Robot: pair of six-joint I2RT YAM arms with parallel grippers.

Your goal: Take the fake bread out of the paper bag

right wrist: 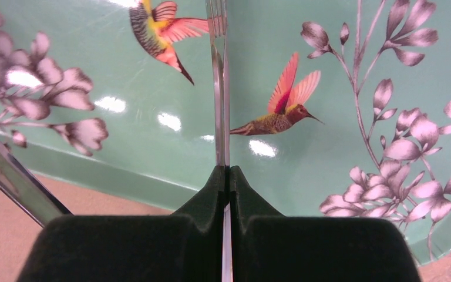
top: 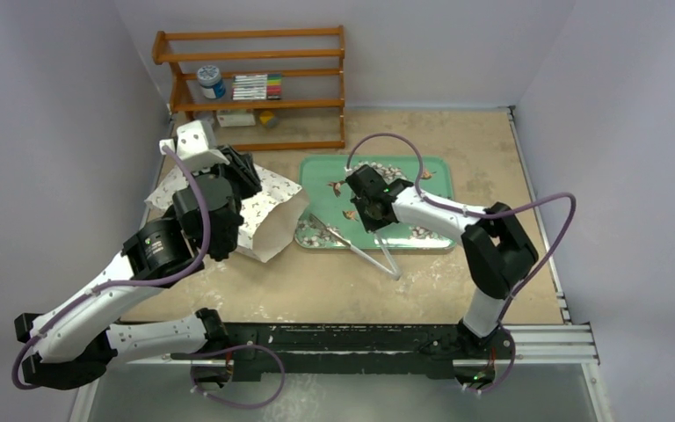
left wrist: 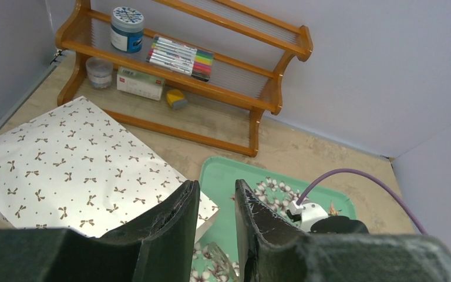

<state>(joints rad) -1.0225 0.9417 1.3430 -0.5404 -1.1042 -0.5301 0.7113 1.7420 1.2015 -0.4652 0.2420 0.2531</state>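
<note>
The paper bag is white with small dark bow motifs and lies on its side at the left, its tan mouth facing the green tray. It also shows in the left wrist view. No fake bread shows in any view. My left gripper hovers over the bag, its jaws a little apart with nothing between them. My right gripper is over the tray and shut on one arm of the metal tongs. The tongs' other arm splays to the left.
The green floral tray with hummingbird prints sits right of the bag. The tongs reach from the tray to the tan table in front of it. A wooden shelf with a jar, markers and small boxes stands at the back. Grey walls close in the sides.
</note>
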